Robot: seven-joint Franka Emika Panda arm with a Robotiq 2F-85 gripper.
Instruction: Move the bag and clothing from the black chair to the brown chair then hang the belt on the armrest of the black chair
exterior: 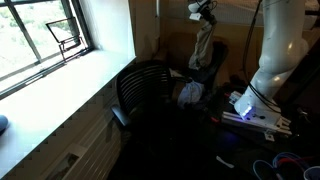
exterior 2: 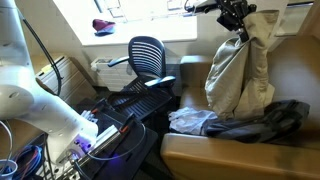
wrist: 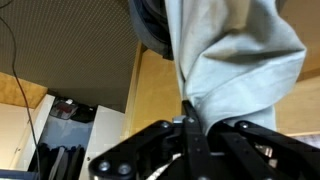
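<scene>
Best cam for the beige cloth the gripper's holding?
An exterior view: the whole beige cloth hangs large, under the gripper, above the brown chair. In an exterior view the beige cloth is small and distant. Wrist view: only its fabric at the shut jaws.

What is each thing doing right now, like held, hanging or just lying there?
Wide tan-brown upholstered armchair, upright, clothes on its seat.
End effector, shut on the pale grey fabric piece.
Pale grey fabric piece, hanging from the end effector over the armchair.
Dark crumpled bag, lying on the armchair's seat.
Black ribbed office chair, upright, apart from the end effector.
</scene>
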